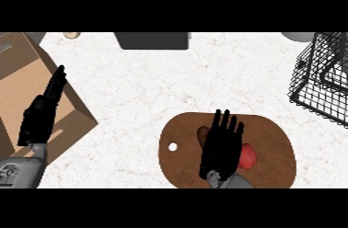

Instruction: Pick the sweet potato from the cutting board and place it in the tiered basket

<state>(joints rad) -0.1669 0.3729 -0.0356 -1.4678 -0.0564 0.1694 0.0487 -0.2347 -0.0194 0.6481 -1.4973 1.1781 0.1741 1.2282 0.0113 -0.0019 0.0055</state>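
Note:
A brown oval cutting board (275,135) lies at the lower middle of the white counter. On it rests a brown sweet potato (249,157), mostly covered by my right hand (222,146). That hand hovers flat over the board, fingers straight and pointing away from me; it is open. One end of the potato (203,134) shows left of the fingers. The black wire tiered basket (325,82) stands at the right edge, close to the board. My left hand (42,113) rests open at the left, fingers up, over a cardboard box.
A brown cardboard box (27,80) fills the left side under the left arm. A dark grey block (152,40) sits at the far edge, a small beige object (71,35) to its left, and a grey round thing (299,36) at the far right.

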